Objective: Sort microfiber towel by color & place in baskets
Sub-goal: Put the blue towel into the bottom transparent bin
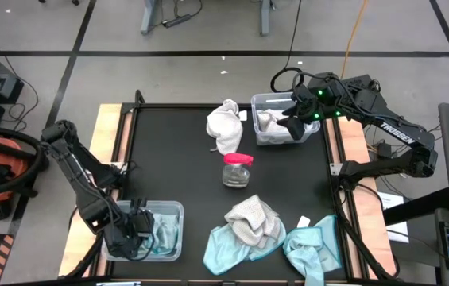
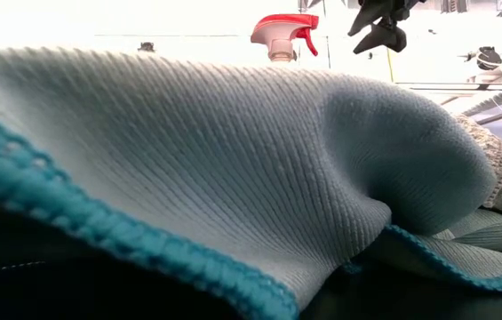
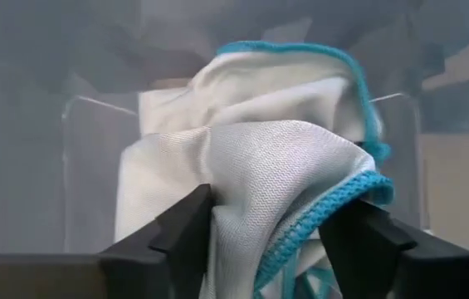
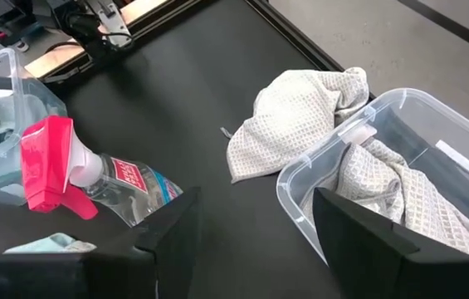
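Left gripper [image 1: 138, 230] is over the near-left basket [image 1: 178, 208]. Its fingers stand apart on either side of the blue towel [image 3: 267, 166] there; whether the cloth is fully free of them cannot be told.

Risk: the teal hem lies against one finger [image 3: 367, 241]. If it catches, a rising arm would drag the towel back out of the basket.

Ahead of that gripper, mid-table, stands a spray bottle [image 1: 237, 169] with a white towel [image 1: 226, 125] beyond it. To its side lie a grey towel [image 1: 254, 218] and two blue towels [image 1: 228, 250], overlapped.

Risk: a pinch there may lift two colours together.

Right gripper [image 1: 294, 127] hovers over the far-right basket [image 1: 265, 100], fingers apart, holding nothing; a grey towel [image 4: 400, 199] lies beneath it.
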Motion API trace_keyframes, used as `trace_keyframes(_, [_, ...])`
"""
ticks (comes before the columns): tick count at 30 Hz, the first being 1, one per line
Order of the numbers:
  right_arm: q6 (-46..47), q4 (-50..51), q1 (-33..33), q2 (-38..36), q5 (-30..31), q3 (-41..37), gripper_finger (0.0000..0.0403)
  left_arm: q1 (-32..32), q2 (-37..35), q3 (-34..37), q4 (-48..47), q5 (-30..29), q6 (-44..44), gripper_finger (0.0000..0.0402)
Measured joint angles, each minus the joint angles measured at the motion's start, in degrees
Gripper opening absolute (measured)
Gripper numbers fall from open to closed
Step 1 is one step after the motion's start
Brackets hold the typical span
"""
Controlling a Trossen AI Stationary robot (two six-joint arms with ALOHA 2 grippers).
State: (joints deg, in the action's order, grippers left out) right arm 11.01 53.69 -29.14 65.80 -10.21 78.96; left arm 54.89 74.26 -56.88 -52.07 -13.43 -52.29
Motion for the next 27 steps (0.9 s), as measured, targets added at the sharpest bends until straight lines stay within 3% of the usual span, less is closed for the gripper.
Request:
trace_keyframes(8, [-6.57, -0.04, 0.00, 0.00, 0.12, 0.00, 0.0219, 0.00, -0.74, 0.00, 0.15, 2.97, -1.07, 0.0242])
trace_keyframes(14, [-12.06, 0.02, 0.00, 0.00, -0.03, 0.00, 0.0219, -0.39, -3.75, -0.43, -0.08, 3.56, -11.64, 0.0242])
trace_keyframes(27, [-17.76, 4.86, -0.01, 0.00, -0.68, 0.00, 0.0219, -0.44, -10.73, -4.24, 0.73, 5.48, -25.35, 0.0242])
